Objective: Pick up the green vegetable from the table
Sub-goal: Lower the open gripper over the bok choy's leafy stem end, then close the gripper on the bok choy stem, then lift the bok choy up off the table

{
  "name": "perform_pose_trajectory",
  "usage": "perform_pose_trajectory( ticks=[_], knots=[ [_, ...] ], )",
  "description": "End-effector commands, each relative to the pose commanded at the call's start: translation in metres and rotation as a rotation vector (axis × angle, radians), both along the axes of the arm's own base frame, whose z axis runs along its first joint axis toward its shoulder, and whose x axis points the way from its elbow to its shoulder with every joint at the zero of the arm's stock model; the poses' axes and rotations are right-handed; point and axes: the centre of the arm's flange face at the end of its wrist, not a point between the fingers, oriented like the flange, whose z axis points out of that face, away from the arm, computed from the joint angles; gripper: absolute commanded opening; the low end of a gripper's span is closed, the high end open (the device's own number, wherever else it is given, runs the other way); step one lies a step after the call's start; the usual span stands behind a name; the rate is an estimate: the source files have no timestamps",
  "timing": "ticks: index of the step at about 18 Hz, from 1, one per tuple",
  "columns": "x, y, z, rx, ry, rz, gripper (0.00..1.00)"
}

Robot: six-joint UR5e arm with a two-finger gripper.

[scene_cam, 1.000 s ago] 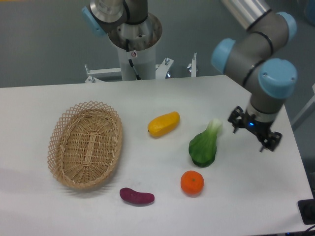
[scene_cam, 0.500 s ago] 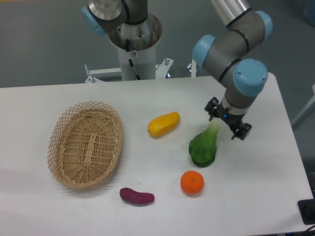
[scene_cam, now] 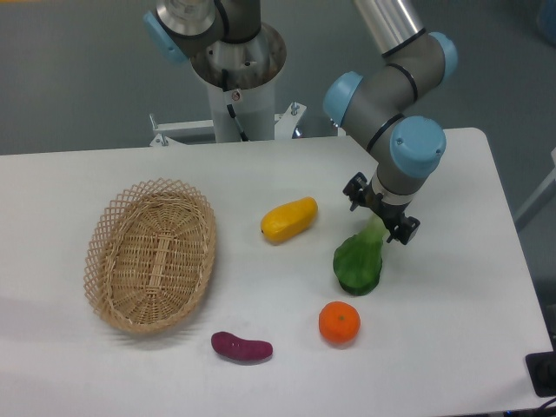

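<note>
Hovering fingers (scene_cam: 380, 212) over green vegetable (scene_cam: 357, 262)

My gripper (scene_cam: 380, 211) hangs over the stem end of the green vegetable (scene_cam: 357, 263) on the table (scene_cam: 452, 347). The oblong fruit (scene_cam: 288, 218) lies to its left, the basket (scene_cam: 152, 254) farther left. The round fruit (scene_cam: 340, 322) lies in front, the small curved piece (scene_cam: 241, 347) left of that.

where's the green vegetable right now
The dark green leafy toy vegetable lies right of centre on the white table, above the orange, right of the yellow oblong fruit, its stem under the end effector.
</note>
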Motion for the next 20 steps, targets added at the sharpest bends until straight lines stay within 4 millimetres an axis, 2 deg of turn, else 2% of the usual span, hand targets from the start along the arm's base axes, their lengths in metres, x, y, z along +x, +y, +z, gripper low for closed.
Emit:
perform_pose_trajectory(
  ticks=[5, 12, 16, 20],
  knots=[
    [0.001, -0.002, -0.014, 0.016, 0.035, 0.005, 0.99],
    [0.000, -0.001, -0.022, 0.019, 0.049, 0.018, 0.60],
    [-0.005, -0.001, -0.016, 0.006, 0.067, 0.016, 0.37],
    [-0.019, -0.003, 0.003, -0.054, 0.116, 0.004, 0.33]
  ],
)
